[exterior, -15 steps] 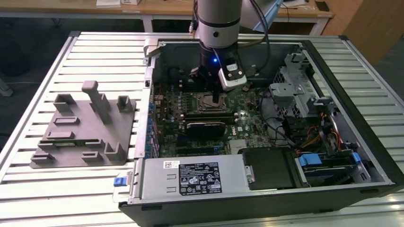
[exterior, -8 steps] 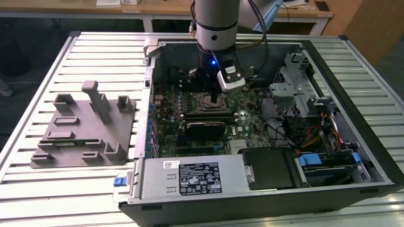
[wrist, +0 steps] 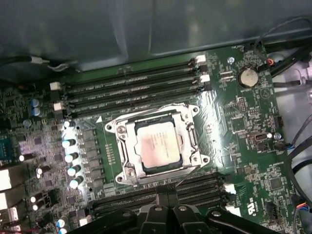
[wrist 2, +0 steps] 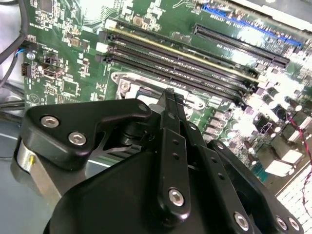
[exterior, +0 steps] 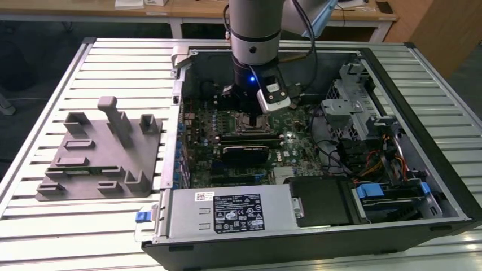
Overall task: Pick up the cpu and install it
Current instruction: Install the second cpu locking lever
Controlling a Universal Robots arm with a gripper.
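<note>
The small square silver-topped cpu (wrist: 157,146) already lies in its metal socket frame at the first wrist view's centre, and the black tool (wrist 2: 170,95), fingers pressed narrow together and holding nothing, should hang squarely above it.

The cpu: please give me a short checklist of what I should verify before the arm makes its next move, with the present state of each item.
1. The cpu lies inside the metal socket frame on the motherboard: ok.
2. Cpu sits flat and square in the frame: looks ok in the first wrist view; full seating cannot tell.
3. Gripper holds nothing: ok, fingers are together with nothing between them.
4. Gripper is apart from the cpu: ok.
5. Memory slots beside the socket carry one module: ok.
6. Arm stands inside the open computer case, apart from its walls: ok in the exterior view.
</note>
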